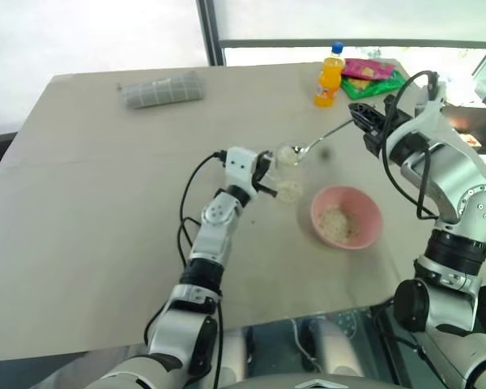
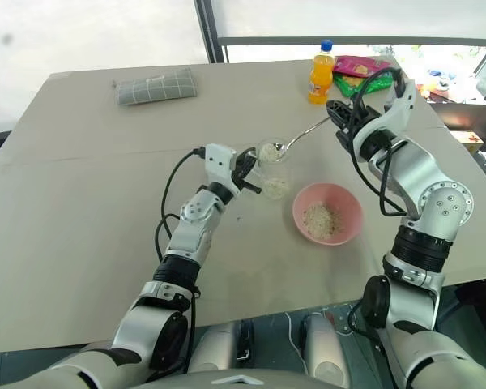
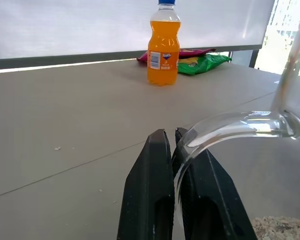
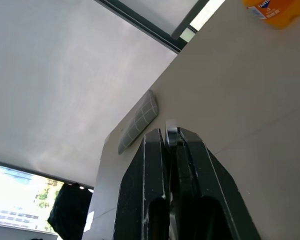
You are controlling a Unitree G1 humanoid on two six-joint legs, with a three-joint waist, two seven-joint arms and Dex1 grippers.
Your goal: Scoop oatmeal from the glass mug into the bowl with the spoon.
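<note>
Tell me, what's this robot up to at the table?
It is spooning oatmeal out of a glass mug. Its left gripper is shut on the mug's handle, holding it upright; its right gripper is shut on a spoon, whose tip is at the mug's mouth. Some oatmeal already lies in the pink bowl nearby.

Bright daylight — perhaps overexposed windows

arms: silver-grey metal links with black joint collars — round caps carry small dark screw dots | wrists: white boxy housings | cables: black, looping loose along each forearm | left gripper (image 3: 171,145): two black tapered fingers | right gripper (image 4: 169,137): two black fingers — matte, slotted near the base
</note>
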